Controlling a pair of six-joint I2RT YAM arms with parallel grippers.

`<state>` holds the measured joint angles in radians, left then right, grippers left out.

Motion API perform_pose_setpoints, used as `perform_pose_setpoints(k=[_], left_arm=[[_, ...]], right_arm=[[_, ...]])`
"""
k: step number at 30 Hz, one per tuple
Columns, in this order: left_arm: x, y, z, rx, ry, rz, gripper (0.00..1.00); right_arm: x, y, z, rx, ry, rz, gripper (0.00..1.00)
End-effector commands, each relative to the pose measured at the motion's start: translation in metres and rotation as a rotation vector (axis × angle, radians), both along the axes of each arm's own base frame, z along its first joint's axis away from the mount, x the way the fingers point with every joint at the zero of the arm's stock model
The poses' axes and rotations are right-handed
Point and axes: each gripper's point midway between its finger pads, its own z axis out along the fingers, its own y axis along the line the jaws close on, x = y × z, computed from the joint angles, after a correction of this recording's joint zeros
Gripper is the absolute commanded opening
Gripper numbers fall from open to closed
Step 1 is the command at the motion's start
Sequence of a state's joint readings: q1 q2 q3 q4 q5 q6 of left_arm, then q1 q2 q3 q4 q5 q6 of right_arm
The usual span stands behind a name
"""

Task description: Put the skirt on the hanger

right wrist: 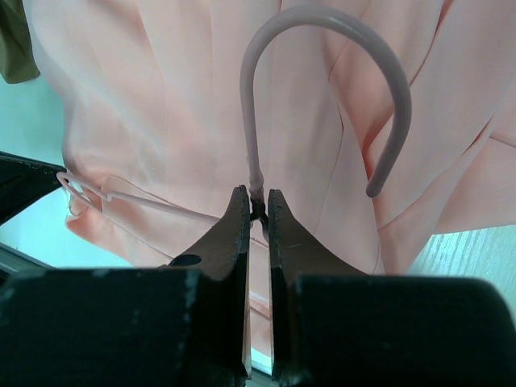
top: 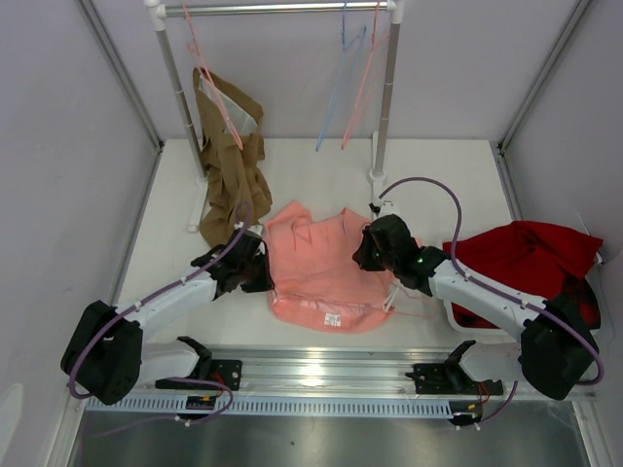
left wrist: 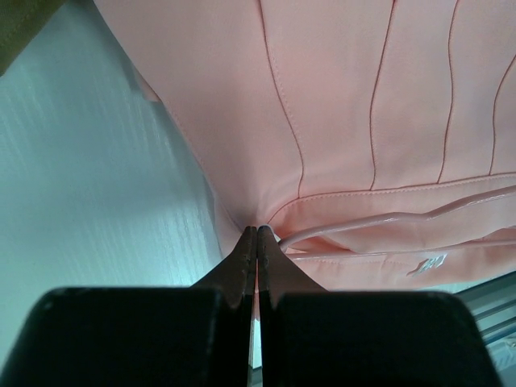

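The salmon-pink skirt lies spread on the table between my two arms, its white label near the front hem. My left gripper is shut on the skirt's left edge. In the left wrist view its tips pinch the fabric just beside a thin pink wire of the hanger. My right gripper is at the skirt's right side. In the right wrist view it is shut on the neck of the pink hanger, whose hook curves over the skirt.
A clothes rack stands at the back, with a brown garment hanging at its left and a pale blue hanger and pink hangers at its right. A dark red cloth lies at the right by my right arm.
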<state>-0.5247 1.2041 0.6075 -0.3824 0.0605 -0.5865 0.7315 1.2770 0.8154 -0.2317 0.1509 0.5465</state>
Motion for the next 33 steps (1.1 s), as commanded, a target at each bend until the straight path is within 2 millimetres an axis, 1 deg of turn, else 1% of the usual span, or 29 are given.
perform_pose_setpoints(k=[1,7,11,18,24,28,33], left_arm=[[0.014,-0.004,0.014,-0.037,-0.048,0.019,0.00],[0.015,-0.005,0.017,-0.036,-0.054,0.012,0.00],[0.016,-0.006,0.023,-0.049,-0.068,0.008,0.00],[0.013,-0.008,0.030,-0.060,-0.073,-0.012,0.00],[0.011,-0.016,0.030,-0.074,-0.066,-0.044,0.00],[0.008,-0.022,0.028,-0.074,-0.055,-0.066,0.00],[0.006,-0.026,0.029,-0.078,-0.057,-0.079,0.00]], right_arm=[[0.004,0.003,0.006,0.001,-0.037,0.003,0.00],[0.003,0.005,0.004,-0.024,-0.043,0.005,0.00],[0.003,0.007,0.003,-0.034,-0.044,0.006,0.00],[0.006,0.013,0.007,-0.034,-0.059,0.002,0.00],[0.007,0.027,0.011,0.003,-0.062,0.023,0.00],[0.008,0.035,0.015,0.048,-0.064,0.029,0.00],[0.008,0.044,0.021,0.122,-0.059,0.018,0.00]])
